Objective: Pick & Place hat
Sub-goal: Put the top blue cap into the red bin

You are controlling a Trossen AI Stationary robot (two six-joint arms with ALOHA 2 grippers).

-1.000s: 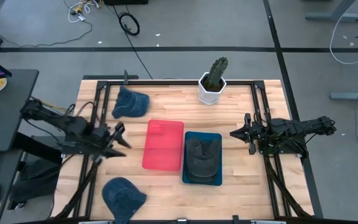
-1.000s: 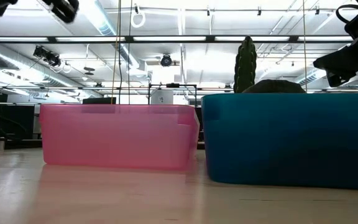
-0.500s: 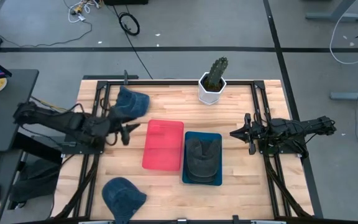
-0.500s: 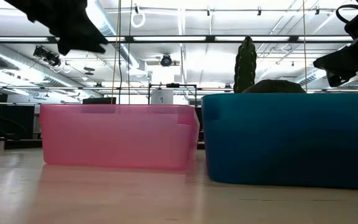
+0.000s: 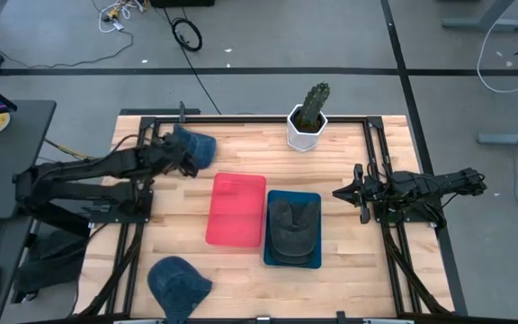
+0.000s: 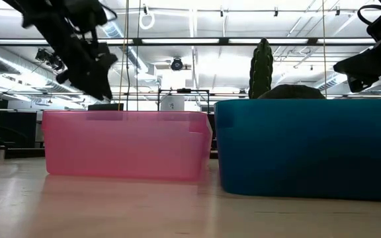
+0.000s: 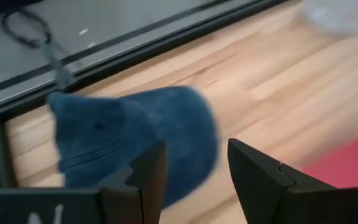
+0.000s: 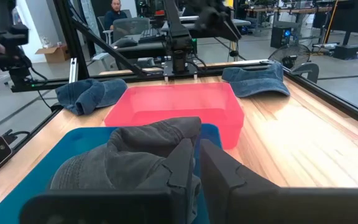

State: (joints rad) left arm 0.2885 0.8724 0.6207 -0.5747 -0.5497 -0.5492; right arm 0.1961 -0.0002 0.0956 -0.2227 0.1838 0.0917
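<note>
Left gripper hangs over the blue hat, jaws apart, empty. The right wrist view shows the right gripper closed beside the teal bin.

I see two slim, matt black arms of jointed segments, the left arm with thin dark cables looping along its links, the right arm knobbly with small fittings and cable runs. My left wrist view shows the left gripper with two dark, blocky, angular fingers of moulded plastic. The right gripper carries the same dark, flat-faced pair.
</note>
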